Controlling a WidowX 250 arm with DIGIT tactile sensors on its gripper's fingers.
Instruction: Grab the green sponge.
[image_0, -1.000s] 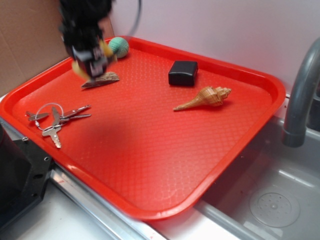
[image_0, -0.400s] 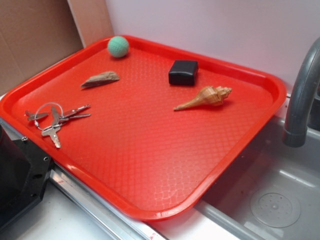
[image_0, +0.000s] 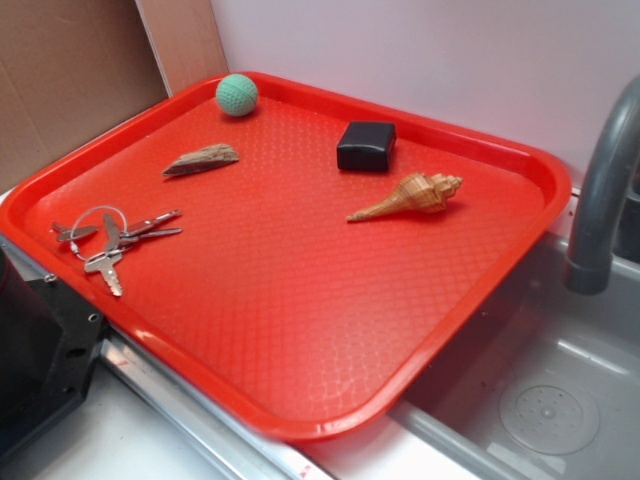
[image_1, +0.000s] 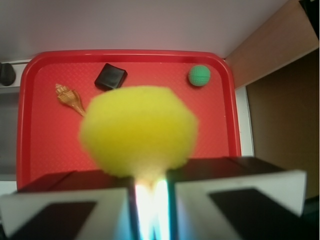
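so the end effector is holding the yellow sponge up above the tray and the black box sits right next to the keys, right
Not quite. The end effector does hold the sponge above the tray, but the box is not next to the keys. The exterior view shows it across the tray from them, near the shell.

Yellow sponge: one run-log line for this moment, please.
yellow sponge: clamped between fingers, high above red tray | gripper: shut on sponge | absent from exterior view
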